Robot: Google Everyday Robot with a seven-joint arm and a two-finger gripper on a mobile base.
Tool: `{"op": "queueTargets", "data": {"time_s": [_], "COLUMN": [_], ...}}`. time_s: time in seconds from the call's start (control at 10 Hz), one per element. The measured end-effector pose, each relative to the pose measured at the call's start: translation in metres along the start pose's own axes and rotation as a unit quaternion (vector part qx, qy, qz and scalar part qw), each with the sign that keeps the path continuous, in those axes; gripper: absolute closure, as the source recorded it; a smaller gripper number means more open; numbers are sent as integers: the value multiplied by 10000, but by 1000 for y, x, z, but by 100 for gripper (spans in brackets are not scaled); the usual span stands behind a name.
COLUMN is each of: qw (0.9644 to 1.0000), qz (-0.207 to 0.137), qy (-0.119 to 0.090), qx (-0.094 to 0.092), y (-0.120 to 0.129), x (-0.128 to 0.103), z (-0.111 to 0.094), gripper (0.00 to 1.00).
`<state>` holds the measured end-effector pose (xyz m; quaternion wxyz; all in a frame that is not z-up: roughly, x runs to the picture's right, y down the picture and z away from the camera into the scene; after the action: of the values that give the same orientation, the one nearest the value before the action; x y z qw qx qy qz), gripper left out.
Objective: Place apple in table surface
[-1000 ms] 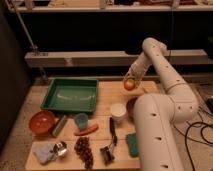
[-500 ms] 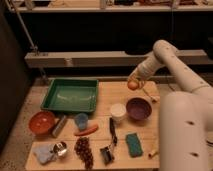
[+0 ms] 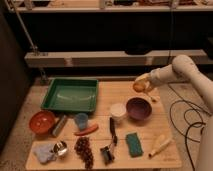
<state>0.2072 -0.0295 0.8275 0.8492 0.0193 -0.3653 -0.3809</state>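
Note:
The apple [image 3: 138,86], small, round and yellow-orange, is held in my gripper [image 3: 142,83] above the far right part of the table surface [image 3: 117,92], just behind the purple bowl [image 3: 138,108]. The white arm [image 3: 180,70] reaches in from the right. The gripper is shut on the apple, which hangs a little above the planks.
A green tray [image 3: 71,95] stands at the back left. An orange bowl [image 3: 41,122], a blue cup [image 3: 81,120], a carrot [image 3: 86,131], a grape bunch [image 3: 84,150], a white cup [image 3: 118,111], a green sponge [image 3: 133,144] and a black brush [image 3: 111,140] lie on the table. Cables [image 3: 187,120] trail at the right.
The arm has swung back out of the foreground, and the gripper with the apple has moved slightly right and up above the tabletop behind the purple bowl.

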Motion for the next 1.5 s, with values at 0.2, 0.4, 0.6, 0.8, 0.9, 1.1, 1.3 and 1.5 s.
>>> {"op": "queueTargets", "data": {"time_s": [0.2,0.4,0.6,0.8,0.9,1.1,1.3,1.5], "qw": [10000,10000,10000,10000,10000,10000,10000,10000], "qz": [17,-4,4,19,16,8,11,19], "qy": [35,6,17,22,21,9,13,9], "qx": [-15,3,-2,-3,-2,0,-1,1], "y": [3,-1,1,2,2,0,1,1], "x": [2,1,1,2,2,1,1,2], "z": [-5,-1,-2,-3,-2,-1,-1,-1], "gripper": [100,100,100,100,100,100,100,100]}}
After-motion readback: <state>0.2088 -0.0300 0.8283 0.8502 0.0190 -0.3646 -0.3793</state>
